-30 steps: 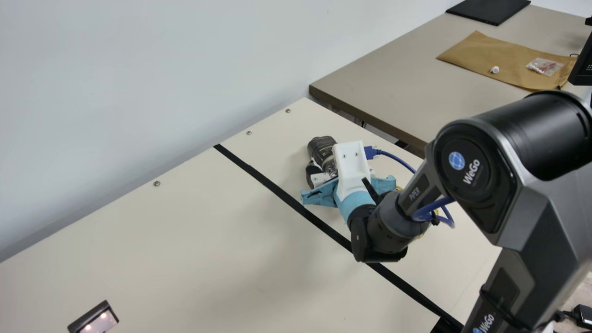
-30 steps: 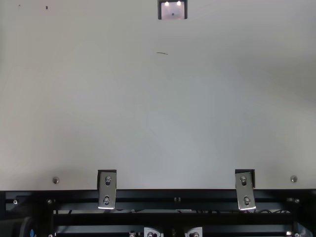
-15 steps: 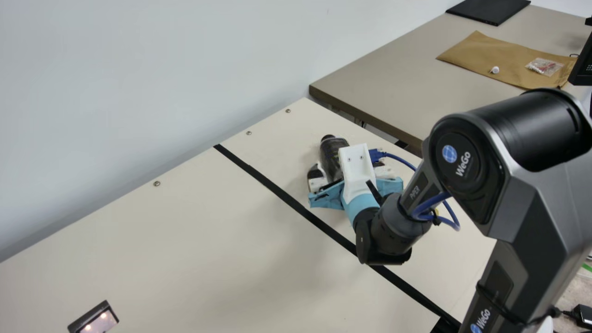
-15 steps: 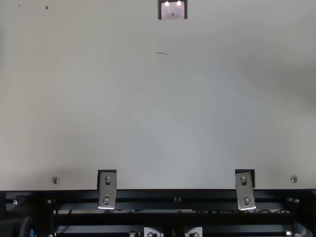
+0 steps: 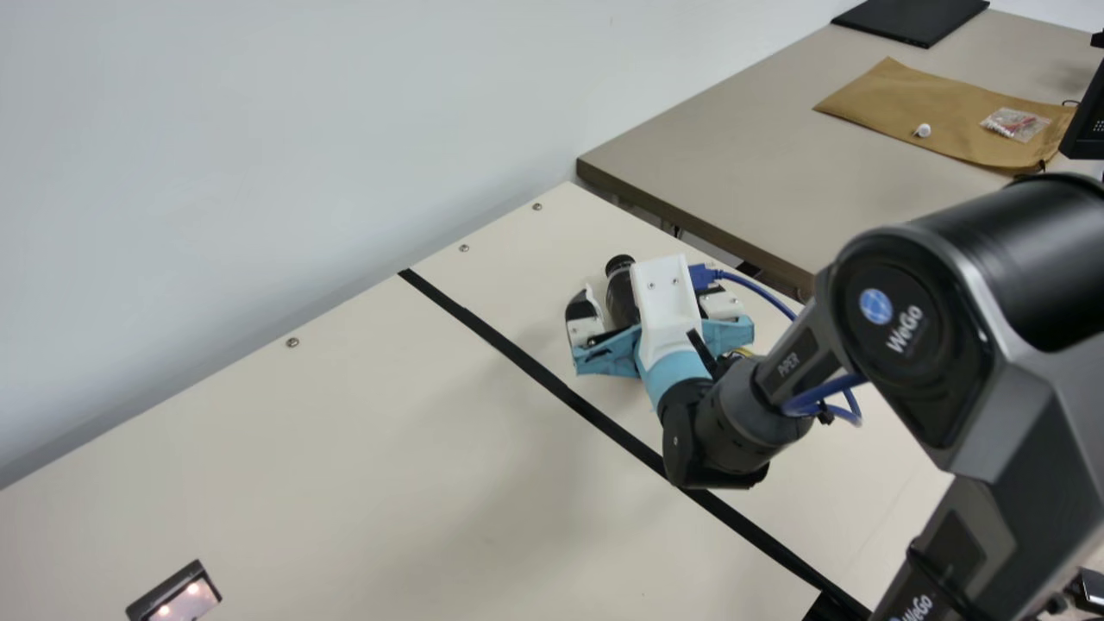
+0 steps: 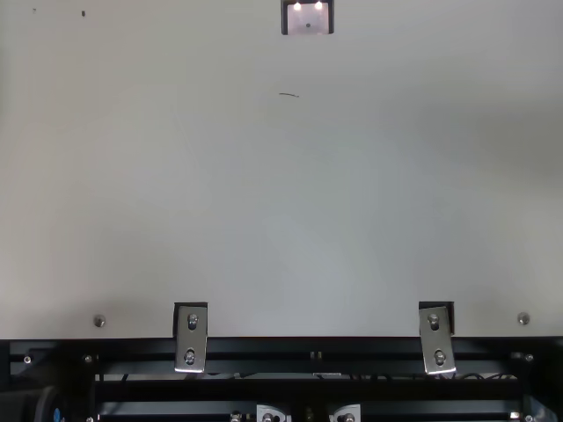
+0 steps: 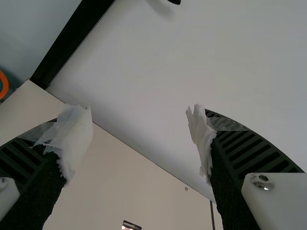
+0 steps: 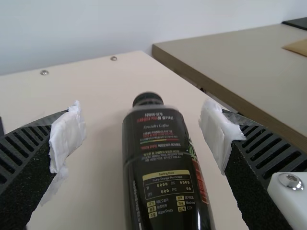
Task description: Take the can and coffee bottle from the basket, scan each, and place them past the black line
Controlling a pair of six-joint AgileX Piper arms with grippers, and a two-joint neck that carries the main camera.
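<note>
coffee bottle (image 8: 163, 167), lying on its side, past the black line (image 5: 526, 360); right gripper (image 5: 657, 291) now released, left gripper (image 7: 140, 112) spread

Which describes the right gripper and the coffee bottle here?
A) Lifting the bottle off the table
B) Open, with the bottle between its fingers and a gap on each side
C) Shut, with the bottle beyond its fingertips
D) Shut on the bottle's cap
B: the right wrist view shows the right gripper spread wide, with bare table visible between each finger and the coffee bottle.
</note>
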